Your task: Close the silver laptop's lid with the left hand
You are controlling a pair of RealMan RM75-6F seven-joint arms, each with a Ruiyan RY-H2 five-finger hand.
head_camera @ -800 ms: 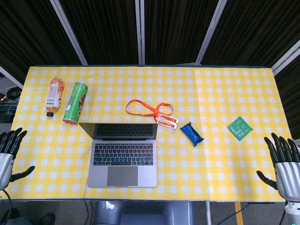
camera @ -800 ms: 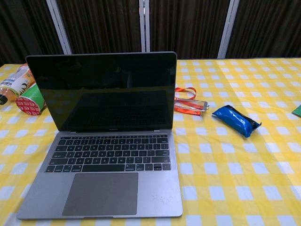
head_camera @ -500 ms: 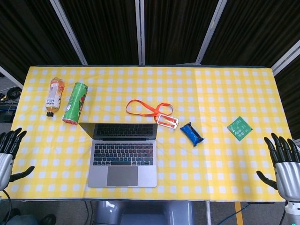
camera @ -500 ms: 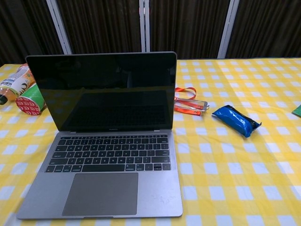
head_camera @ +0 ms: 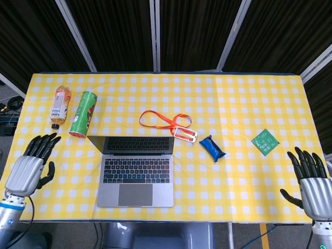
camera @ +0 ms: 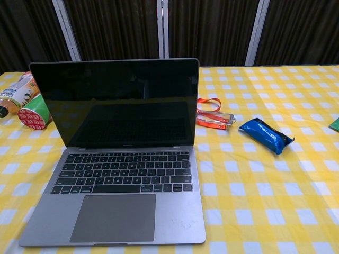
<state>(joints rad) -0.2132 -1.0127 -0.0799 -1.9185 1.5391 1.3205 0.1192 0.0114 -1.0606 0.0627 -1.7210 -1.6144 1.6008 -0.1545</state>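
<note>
The silver laptop [head_camera: 136, 171] [camera: 117, 203] stands open near the table's front edge, its dark lid [camera: 115, 102] upright. My left hand [head_camera: 32, 167] hovers over the table's left edge, well left of the laptop, fingers spread and holding nothing. At the front right corner my right hand [head_camera: 309, 184] is open too, fingers apart. Neither hand shows in the chest view.
A green chip can [head_camera: 83, 113] and a tea bottle [head_camera: 59, 106] lie at the back left. An orange lanyard [head_camera: 168, 122], a blue packet [head_camera: 212, 148] and a green card [head_camera: 265, 141] lie right of the laptop on the yellow checked tablecloth [head_camera: 233, 98].
My left hand has moved up and right from the front left corner onto the table's left edge. The right hand has shifted slightly up and left. The laptop has not moved.
</note>
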